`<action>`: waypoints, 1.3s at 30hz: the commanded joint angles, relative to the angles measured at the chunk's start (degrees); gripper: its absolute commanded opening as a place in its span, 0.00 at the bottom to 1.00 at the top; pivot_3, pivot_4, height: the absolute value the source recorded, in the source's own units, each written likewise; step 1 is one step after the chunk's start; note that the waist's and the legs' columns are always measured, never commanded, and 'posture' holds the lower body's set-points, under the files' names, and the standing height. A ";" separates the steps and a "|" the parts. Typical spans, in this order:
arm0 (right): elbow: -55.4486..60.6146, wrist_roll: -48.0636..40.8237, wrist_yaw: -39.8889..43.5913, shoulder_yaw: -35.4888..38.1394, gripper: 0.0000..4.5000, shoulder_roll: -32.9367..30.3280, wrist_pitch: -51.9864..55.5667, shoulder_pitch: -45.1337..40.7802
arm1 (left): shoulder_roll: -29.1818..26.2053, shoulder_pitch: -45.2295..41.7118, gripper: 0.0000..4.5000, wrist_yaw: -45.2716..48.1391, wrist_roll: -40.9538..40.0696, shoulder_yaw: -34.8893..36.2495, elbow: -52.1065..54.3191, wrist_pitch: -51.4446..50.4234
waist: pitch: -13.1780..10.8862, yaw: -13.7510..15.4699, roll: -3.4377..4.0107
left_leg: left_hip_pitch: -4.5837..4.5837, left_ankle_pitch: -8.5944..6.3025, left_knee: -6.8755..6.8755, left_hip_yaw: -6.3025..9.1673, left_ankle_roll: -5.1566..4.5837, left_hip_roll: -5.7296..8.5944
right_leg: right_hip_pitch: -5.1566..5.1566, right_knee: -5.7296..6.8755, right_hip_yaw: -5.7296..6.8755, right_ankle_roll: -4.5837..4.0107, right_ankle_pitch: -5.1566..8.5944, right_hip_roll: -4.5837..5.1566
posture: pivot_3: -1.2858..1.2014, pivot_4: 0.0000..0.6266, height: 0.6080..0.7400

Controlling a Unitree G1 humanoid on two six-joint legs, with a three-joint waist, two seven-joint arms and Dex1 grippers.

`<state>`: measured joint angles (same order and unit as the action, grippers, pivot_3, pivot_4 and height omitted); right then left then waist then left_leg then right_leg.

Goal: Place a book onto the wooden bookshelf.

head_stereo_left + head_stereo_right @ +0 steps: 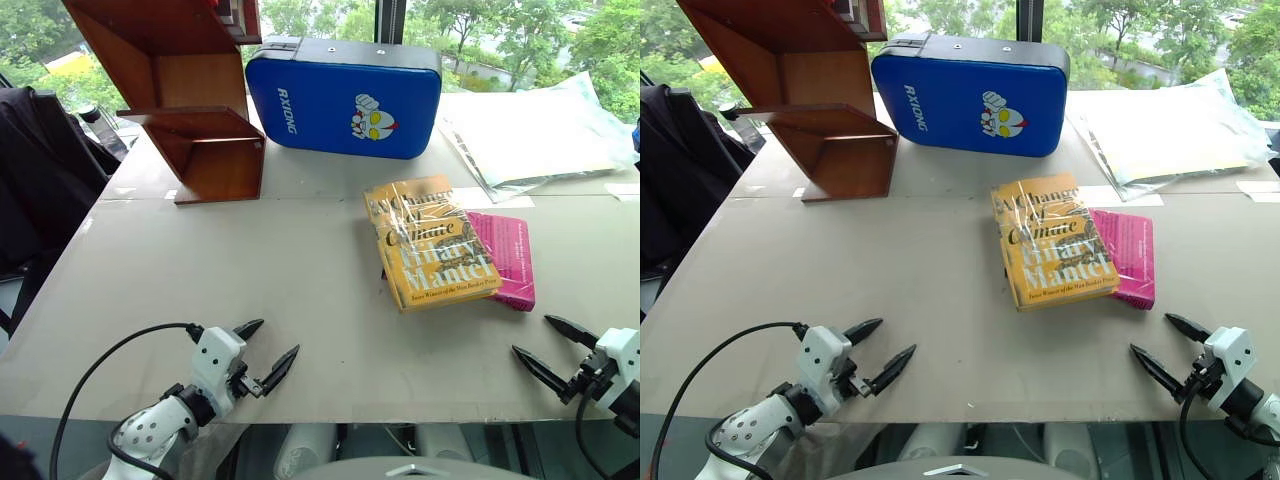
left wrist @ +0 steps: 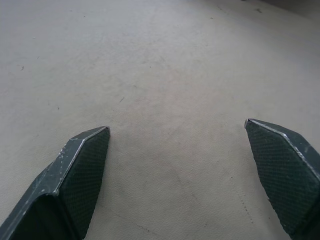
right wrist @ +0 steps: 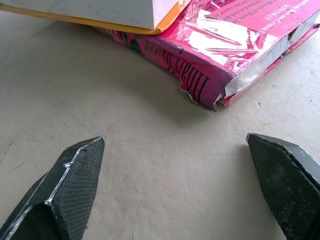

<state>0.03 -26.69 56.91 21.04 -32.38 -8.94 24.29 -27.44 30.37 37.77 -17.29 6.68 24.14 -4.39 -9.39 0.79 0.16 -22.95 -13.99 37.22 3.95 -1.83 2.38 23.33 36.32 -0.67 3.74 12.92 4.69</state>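
Left gripper (image 1: 272, 343) spread wide and empty, low over the near edge of the grey table (image 1: 220, 260). Right gripper (image 1: 555, 347) also wide apart, empty, just short of the books. Yellow book (image 1: 432, 243) flat near the middle-right, reading "Climate" and "Hilary Mantel", lying partly on a pink book (image 1: 504, 258). Wooden bookshelf (image 1: 190, 105) far back on the left, well apart. Beside it a blue case (image 1: 340, 100) marked "RXIONG". Green trees outside the window.

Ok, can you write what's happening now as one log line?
yellow book: lying on pink book | shelf: far left of table | left gripper: open | right gripper: open
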 commanded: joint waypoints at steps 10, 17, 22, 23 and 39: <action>2.63 -0.33 -0.40 1.49 1.00 -0.27 -0.79 1.91 | 0.12 -2.46 0.99 0.98 -0.56 -1.07 -0.28 -0.47 | -0.13 -0.04 -0.22 | -0.01 0.00 -0.02 -0.07 0.00 -0.05 | 0.00 -0.05 -0.01 0.00 0.00 -0.06 | 0.52 0.24 1.00; 3.28 -0.58 -0.90 1.40 1.00 0.02 -0.78 2.04 | -0.12 -2.72 0.99 1.20 -1.29 -0.59 0.83 -1.74 | -0.16 0.02 -0.26 | -0.01 0.00 -0.04 -0.19 -0.01 -0.07 | 0.00 -0.13 -0.07 0.01 -0.01 -0.07 | 0.52 0.24 1.00; 3.44 -0.66 -1.27 1.30 1.00 0.22 -0.91 2.01 | -0.53 -3.77 0.99 1.12 -2.02 -0.46 2.14 -3.26 | -0.16 0.06 -0.26 | 0.00 0.01 -0.05 -0.20 -0.01 -0.08 | 0.00 -0.13 -0.06 0.01 -0.01 -0.08 | 0.52 0.24 1.00; 3.29 -0.71 -1.21 1.41 1.00 0.20 -0.98 1.96 | -0.61 -4.09 0.99 1.35 -2.21 -0.52 2.35 -3.34 | -0.16 0.07 -0.26 | 0.00 0.01 -0.05 -0.20 -0.01 -0.08 | 0.00 -0.13 -0.06 0.01 -0.01 -0.08 | 0.52 0.24 1.00; 31.01 -21.66 -0.62 10.34 1.00 -5.91 14.49 8.40 | 6.27 -37.99 0.99 -9.50 -27.32 -2.44 0.49 -40.94 | -0.26 0.28 -0.46 | 0.06 0.18 0.07 -0.24 -0.29 -0.11 | -0.07 0.04 0.13 0.25 -0.18 -0.54 | 0.52 0.24 1.00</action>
<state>27.05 -44.73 57.41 28.71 -37.91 3.77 32.31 -21.72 -5.97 29.11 -41.17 4.52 25.03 -41.89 -9.65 1.07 -0.30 -22.89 -13.82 37.35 3.72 -2.12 2.27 23.26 36.38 -0.54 4.00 12.73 4.14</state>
